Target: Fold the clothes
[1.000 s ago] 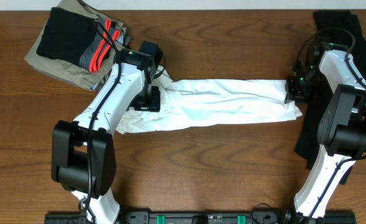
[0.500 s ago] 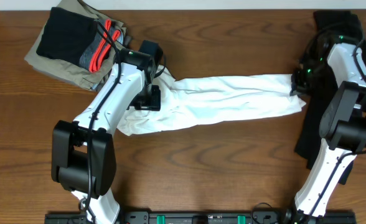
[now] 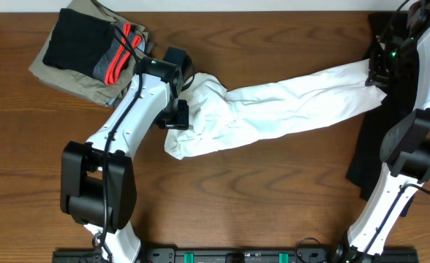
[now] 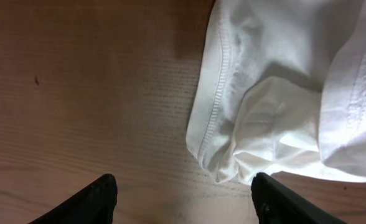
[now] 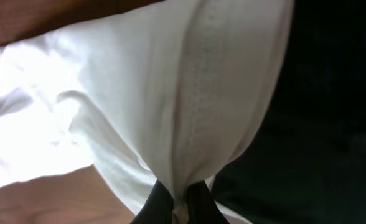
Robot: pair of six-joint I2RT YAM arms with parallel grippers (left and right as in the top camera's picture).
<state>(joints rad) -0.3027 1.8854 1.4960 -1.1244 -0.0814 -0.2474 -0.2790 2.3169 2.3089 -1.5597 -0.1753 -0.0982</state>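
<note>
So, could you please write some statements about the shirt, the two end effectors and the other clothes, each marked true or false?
1. The right end effector is shut on one end of the white T-shirt. True.
2. The left end effector grips the shirt's hem. False: it is open and holds nothing.
3. The T-shirt lies folded in a neat square. False: it is stretched in a long crumpled band across the table.
4. A pile of garments sits at the table's far left corner. True.

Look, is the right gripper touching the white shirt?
Touching. The right wrist view shows the right gripper pinched shut on a bunched fold of the white shirt.
</note>
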